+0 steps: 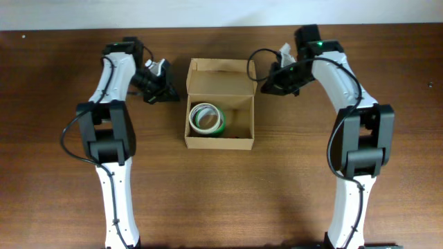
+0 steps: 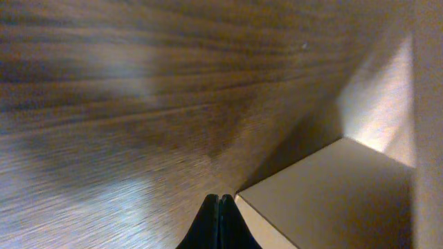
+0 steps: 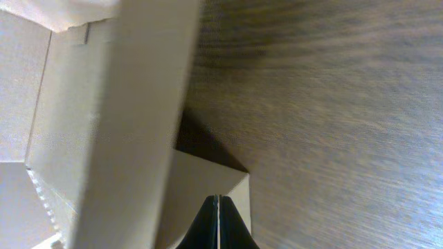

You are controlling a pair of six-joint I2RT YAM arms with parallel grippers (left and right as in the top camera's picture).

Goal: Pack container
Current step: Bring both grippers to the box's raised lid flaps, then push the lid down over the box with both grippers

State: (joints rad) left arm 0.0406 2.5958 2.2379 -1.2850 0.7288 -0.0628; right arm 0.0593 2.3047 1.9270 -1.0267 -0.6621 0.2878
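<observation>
Container sits open, tape rolls inside. Your left tool and right tool are clenched empty; fold its lid evenly.

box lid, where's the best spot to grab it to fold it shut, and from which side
On the lid, probably the free top edge near its middle, pinched from above and slightly behind the container. The lid stands raised off the far wall, so that thin cardboard edge is exposed on both faces. The tape rolls lie flat low inside, clear of the swing.
</observation>
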